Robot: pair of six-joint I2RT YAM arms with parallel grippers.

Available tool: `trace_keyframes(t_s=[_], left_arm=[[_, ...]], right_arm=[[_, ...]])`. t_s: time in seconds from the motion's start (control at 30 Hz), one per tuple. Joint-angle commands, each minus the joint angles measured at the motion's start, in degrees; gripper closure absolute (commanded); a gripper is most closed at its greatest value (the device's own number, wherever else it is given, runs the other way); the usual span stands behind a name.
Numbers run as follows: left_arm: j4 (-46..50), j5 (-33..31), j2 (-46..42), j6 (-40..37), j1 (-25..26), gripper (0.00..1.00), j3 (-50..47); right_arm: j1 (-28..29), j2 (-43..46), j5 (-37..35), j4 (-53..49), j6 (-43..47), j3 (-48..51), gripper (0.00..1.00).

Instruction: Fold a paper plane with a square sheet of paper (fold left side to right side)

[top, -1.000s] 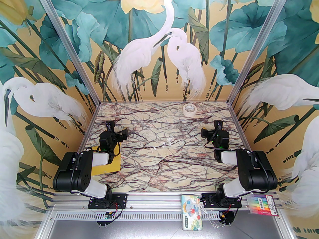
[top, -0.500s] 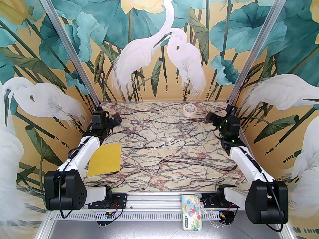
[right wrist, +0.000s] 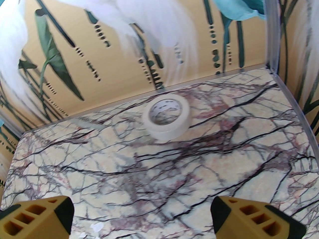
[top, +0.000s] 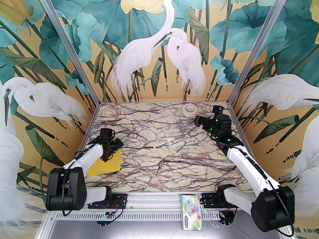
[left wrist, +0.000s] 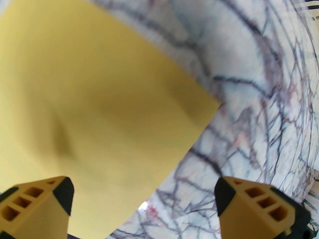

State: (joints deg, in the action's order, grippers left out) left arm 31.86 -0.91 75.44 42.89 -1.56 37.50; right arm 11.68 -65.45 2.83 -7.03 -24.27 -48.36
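**Both jaws wide, sheet flat at near left**

Here's the left gripper [top: 114,145], low over the far edge of the sheet [top: 107,162], and the jaws stand wide apart with nothing clamped between them. From the left wrist camera, one finger [left wrist: 44,203] hangs over yellow paper and the other finger [left wrist: 246,203] over bare marble, so the sheet's edge runs right across the gap. Whether either tip actually touches the paper, I cannot tell; that view is blurred.

The sheet itself lies flat and unfolded on the table [top: 174,165], at the near-left side, close to the left wall. One corner points out toward the middle of the marble, and the left forearm covers part of its far-left side in the top view. No crease shows on it.

Over to the right gripper [top: 198,121], up near the far-right corner and clear of the surface. Its jaws gape just as wide and hold nothing. It points toward the tape roll [right wrist: 167,120], which sits flat on the marble close to the back wall, well apart from the fingers.

Between the two arms, a few small white marks [top: 166,143] sit on the middle of the table, away from the sheet and from both grippers.
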Motion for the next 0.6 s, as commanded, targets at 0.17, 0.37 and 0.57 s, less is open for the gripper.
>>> trace_keyframes(t_s=[0.17, 0.37, 0.57], left_arm=[[-11.4, 12.6, 2.4, 9.5, 4.7, 0.01, -2.9], [-19.9, 12.6, 6.4, 16.8, 12.3, 0.01, 0.6], [-24.5, 14.4, 18.8, 18.3, 19.2, 0.01, 12.3]], right_arm=[[4.8, -3.2, 0.1, -2.3, -0.7, -5.2, 0.01], [6.5, -6.0, 0.5, -2.4, -1.5, -6.0, 0.01], [9.1, -9.9, 1.9, -4.4, -2.1, -8.5, 0.01]])
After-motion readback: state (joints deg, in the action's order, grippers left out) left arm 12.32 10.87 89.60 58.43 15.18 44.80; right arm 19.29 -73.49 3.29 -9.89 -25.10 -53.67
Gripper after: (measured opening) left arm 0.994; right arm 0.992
